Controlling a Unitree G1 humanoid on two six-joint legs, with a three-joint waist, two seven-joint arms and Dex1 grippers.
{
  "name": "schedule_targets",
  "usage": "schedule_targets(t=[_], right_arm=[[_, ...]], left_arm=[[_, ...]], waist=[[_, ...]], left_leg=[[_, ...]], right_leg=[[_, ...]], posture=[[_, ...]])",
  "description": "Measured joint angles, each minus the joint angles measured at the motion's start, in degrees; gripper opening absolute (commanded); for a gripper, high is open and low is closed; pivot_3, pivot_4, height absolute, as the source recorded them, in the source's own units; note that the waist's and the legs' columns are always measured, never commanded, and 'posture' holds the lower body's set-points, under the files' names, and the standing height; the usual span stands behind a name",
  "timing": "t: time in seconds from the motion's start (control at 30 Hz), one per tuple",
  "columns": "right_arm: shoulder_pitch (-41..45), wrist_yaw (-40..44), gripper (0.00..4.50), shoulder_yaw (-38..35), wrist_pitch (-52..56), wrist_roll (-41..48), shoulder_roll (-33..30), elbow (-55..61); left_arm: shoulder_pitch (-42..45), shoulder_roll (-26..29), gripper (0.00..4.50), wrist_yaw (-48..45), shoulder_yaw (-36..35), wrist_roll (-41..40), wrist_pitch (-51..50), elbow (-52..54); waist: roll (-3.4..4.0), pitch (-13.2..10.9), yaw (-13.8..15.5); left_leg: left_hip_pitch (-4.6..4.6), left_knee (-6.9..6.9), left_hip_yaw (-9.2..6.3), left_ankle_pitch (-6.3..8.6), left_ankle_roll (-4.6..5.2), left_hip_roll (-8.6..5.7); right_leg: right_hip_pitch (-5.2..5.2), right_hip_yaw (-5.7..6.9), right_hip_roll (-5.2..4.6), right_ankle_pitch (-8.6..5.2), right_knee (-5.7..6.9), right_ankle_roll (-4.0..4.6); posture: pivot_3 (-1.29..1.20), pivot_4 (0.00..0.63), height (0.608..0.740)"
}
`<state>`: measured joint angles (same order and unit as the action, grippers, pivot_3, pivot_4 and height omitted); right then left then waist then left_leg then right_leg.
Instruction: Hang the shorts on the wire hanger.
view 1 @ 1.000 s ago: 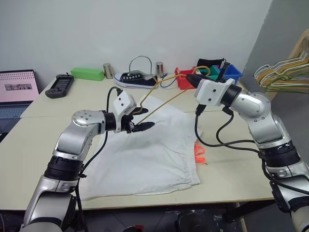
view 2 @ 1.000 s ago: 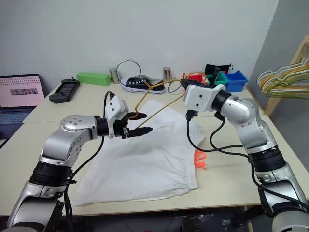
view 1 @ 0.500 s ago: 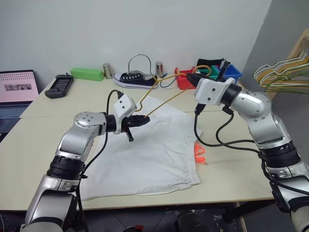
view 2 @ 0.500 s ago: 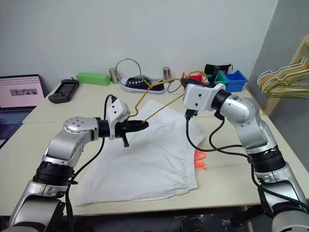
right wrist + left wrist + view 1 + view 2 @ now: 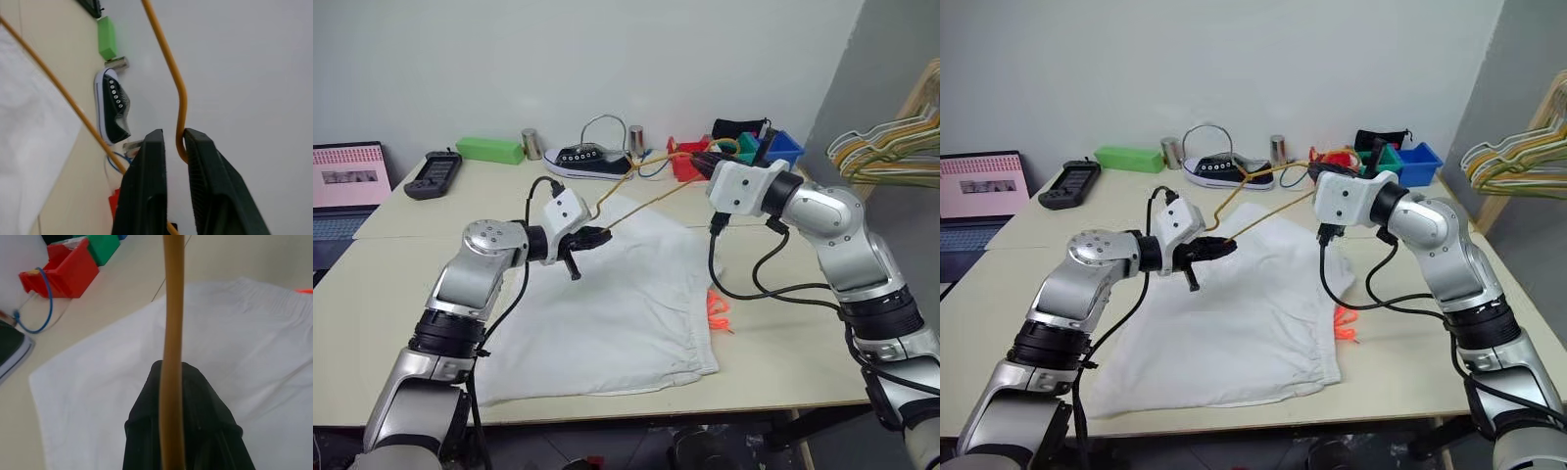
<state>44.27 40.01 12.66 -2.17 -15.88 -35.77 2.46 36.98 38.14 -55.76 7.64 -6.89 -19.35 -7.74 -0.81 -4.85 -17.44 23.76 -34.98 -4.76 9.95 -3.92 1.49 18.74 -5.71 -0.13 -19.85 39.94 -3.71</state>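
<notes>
Pale walls close in behind a cream table (image 5: 783, 352) and both arms are up over it. No readable writing anywhere: the laptop (image 5: 350, 176) at the far left edge shows a pink screen with a strip too small to make out, and the black sneaker (image 5: 587, 159) carries no legible mark. Containers next: a red bin (image 5: 68, 271) with a blue cord looped at it, a green bin (image 5: 102, 246) touching its side and a blue bin (image 5: 783, 145) beyond, contents too cramped to tell; a flat green box (image 5: 490, 149) and two small metal cans sit along the back. Now the action: the left gripper (image 5: 595, 236) is clamped tight on the wire hanger (image 5: 646, 201), the tan wire running straight out from between its pressed-together fingers (image 5: 195, 426). That wire stretches long and diagonal, rising up and away toward the right gripper (image 5: 172, 142), whose fingers stand a little apart with a bend of the wire sitting in the gap, against one finger. Whether they pinch it, hard to tell. Beneath both sets of jaws the shorts (image 5: 617, 304) lie spread flat on the table, waistband toward the right arm's side, orange drawstring (image 5: 717, 308) spilling out at that edge. A bunch of pastel hangers (image 5: 886, 147) hangs well off past the right arm.
</notes>
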Motion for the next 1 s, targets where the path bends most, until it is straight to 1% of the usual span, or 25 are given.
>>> schedule_targets(t=[0.03, 0.07, 0.13, 0.2, 0.33, 0.37, 0.4, 0.53, 0.7, 0.87, 1.0], right_arm=[[-0.34, 1.10, 1.63, 0.04, 0.52, 0.05, -0.51, -0.05], [-0.47, 1.50, 1.76, 0.06, 0.63, 0.07, -0.68, -0.05], [-1.37, 4.31, 2.36, 0.40, 1.41, 0.39, -2.42, -0.09], [-1.62, 6.16, 2.77, 0.40, 2.45, 0.80, -3.56, -0.25], [0.07, 6.03, 3.87, 0.33, 3.00, 0.40, -3.77, -2.73], [0.68, 5.94, 4.02, 0.35, 3.07, 0.06, -3.65, -3.18], [1.31, 5.93, 4.40, 0.41, 3.17, -0.41, -3.36, -3.71], [1.73, 6.56, 4.40, 1.87, 3.54, -1.51, -3.19, -5.57], [0.83, 11.55, 4.40, 4.85, 3.96, -1.72, -3.75, -7.39], [0.83, 15.25, 4.40, 5.09, 5.31, -0.84, -4.25, -7.38], [0.91, 16.20, 4.40, 5.10, 5.40, -0.93, -4.25, -7.39]], left_arm=[[0.05, 0.22, 0.00, 0.16, 0.00, 0.49, 0.36, -0.34], [0.05, 0.32, 0.00, 0.14, 0.00, 0.63, 0.63, -0.53], [-0.02, 1.18, 0.00, 0.19, 0.00, 2.20, 2.33, -1.58], [-0.28, 2.71, 0.00, 0.37, 0.13, 4.13, 4.32, -1.67], [-0.97, 5.25, 0.00, 1.40, 1.78, 9.33, 8.93, -1.06], [-1.21, 5.51, 0.00, 1.49, 2.19, 10.53, 9.84, -0.74], [-1.47, 5.69, 0.00, 1.71, 2.76, 11.95, 10.72, -0.50], [-2.27, 5.77, 0.00, 2.40, 4.51, 15.39, 12.88, 1.03], [-2.26, 6.21, 0.00, 3.30, 5.47, 19.33, 14.92, 3.40], [-2.23, 7.67, 0.00, 3.76, 5.84, 23.00, 16.86, 3.92], [-2.16, 8.34, 0.00, 3.91, 5.99, 24.73, 18.84, 3.90]], waist=[[0.00, 0.00, 0.02], [-0.01, 0.00, 0.02], [0.00, 0.00, 0.02], [0.00, 0.00, -0.06], [0.00, 0.00, -0.22], [0.00, 0.00, -0.17], [0.00, 0.00, -0.13], [0.00, 0.00, 0.16], [0.00, -0.01, 0.28], [0.00, -0.01, 0.34], [0.00, -0.01, 0.87]], left_leg=[[0.00, 0.00, -0.01, 0.00, 0.00, 0.00], [0.00, 0.00, -0.01, 0.00, 0.00, 0.00], [0.01, 0.00, 0.00, 0.00, 0.00, 0.00], [0.01, 0.00, 0.01, 0.00, 0.00, 0.01], [-0.01, 0.00, 0.02, 0.00, 0.00, 0.01], [-0.01, 0.00, 0.02, 0.00, 0.00, 0.01], [-0.01, 0.00, 0.02, 0.00, 0.00, 0.01], [0.01, 0.00, 0.03, 0.00, 0.00, 0.00], [0.01, 0.01, 0.04, 0.00, 0.01, 0.00], [0.00, 0.01, 0.03, 0.00, 0.01, 0.01], [0.00, 0.01, 0.04, 0.00, 0.01, 0.01]], right_leg=[[0.00, 0.01, 0.00, 0.00, 0.00, 0.00], [0.00, 0.01, 0.00, 0.00, 0.00, 0.00], [0.02, 0.01, 0.00, -0.01, 0.00, -0.02], [0.02, -0.01, 0.00, -0.01, 0.00, -0.02], [0.03, -0.02, 0.00, -0.01, 0.02, -0.02], [0.03, -0.01, 0.00, -0.02, 0.02, -0.03], [0.02, -0.02, 0.00, -0.02, 0.03, -0.03], [0.03, -0.01, 0.00, -0.02, 0.02, -0.03], [0.04, -0.03, 0.00, -0.02, 0.01, -0.03], [0.04, -0.02, 0.01, -0.07, 0.03, -0.11], [0.03, -0.03, 0.01, -0.11, 0.03, -0.20]], posture=[[-0.24, 0.003, 0.740], [-0.24, 0.003, 0.740], [-0.24, 0.003, 0.740], [-0.24, 0.005, 0.740], [-0.23, 0.008, 0.740], [-0.22, 0.014, 0.740], [-0.22, 0.017, 0.740], [-0.21, 0.019, 0.740], [-0.19, 0.026, 0.740], [-0.18, 0.027, 0.740], [-0.18, 0.027, 0.740]])
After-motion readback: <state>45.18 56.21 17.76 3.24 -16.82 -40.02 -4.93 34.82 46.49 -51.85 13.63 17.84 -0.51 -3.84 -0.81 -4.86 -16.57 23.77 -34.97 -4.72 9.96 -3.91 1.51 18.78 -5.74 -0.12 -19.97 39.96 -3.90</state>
